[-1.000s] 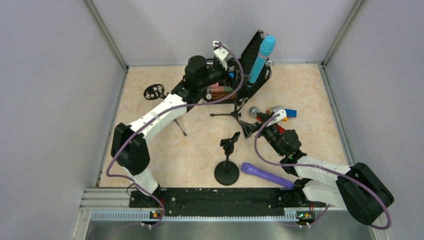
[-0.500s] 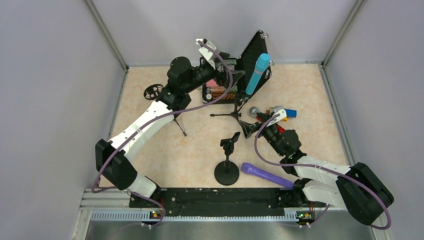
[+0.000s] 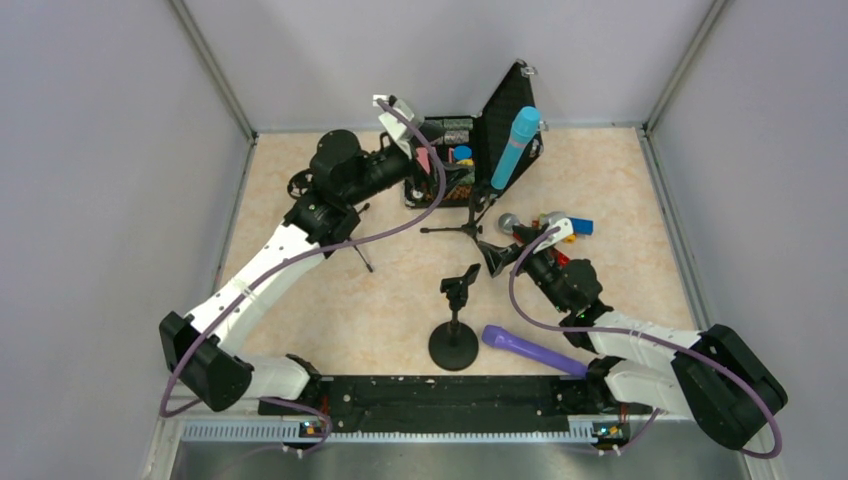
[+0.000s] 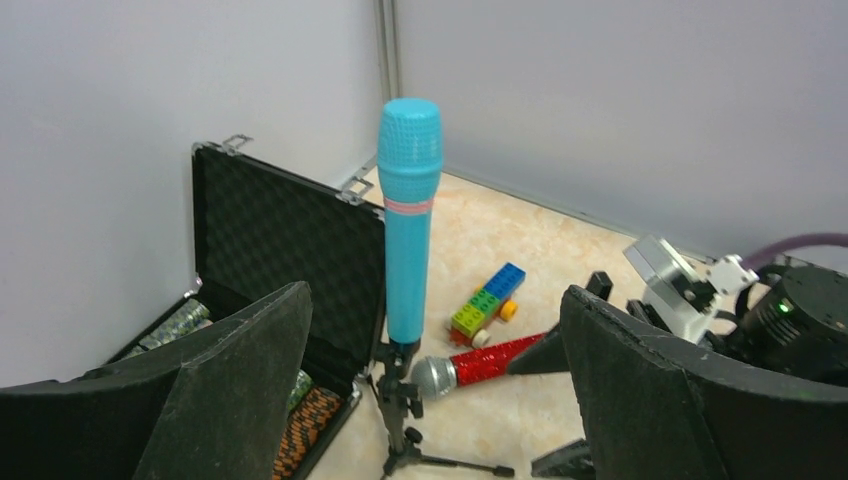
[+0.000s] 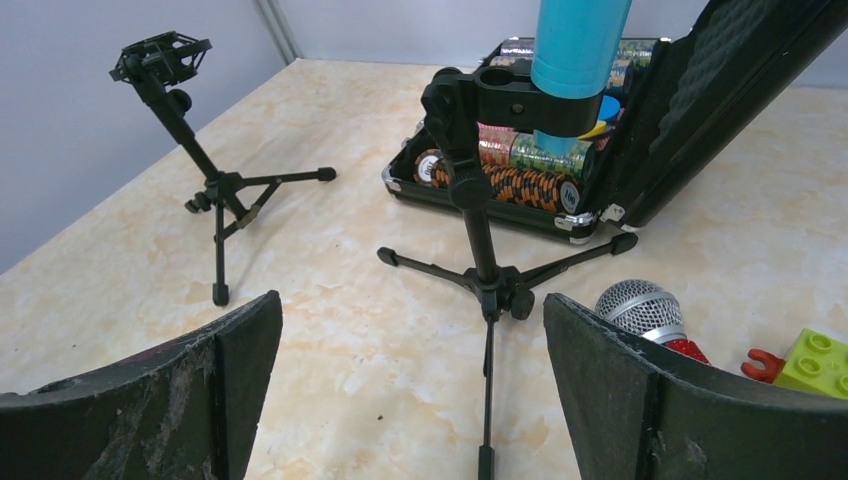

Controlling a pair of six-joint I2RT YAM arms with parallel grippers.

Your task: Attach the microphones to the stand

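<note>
The light blue microphone stands upright in the clip of a black tripod stand; it also shows in the left wrist view and the right wrist view. My left gripper is open and empty, drawn back left of it. The glittery red microphone lies on the table by the tripod's feet. My right gripper is open and empty just in front of the tripod. The purple microphone lies at the front, beside a round-base stand with an empty clip.
An open black case with chips stands behind the tripod. A toy-brick car lies right of the red microphone. A second tripod with a shock mount stands at the back left.
My left gripper has let go of the blue microphone and pulled back to the left. The microphone stays in the tripod's clip. The right arm has not moved.
</note>
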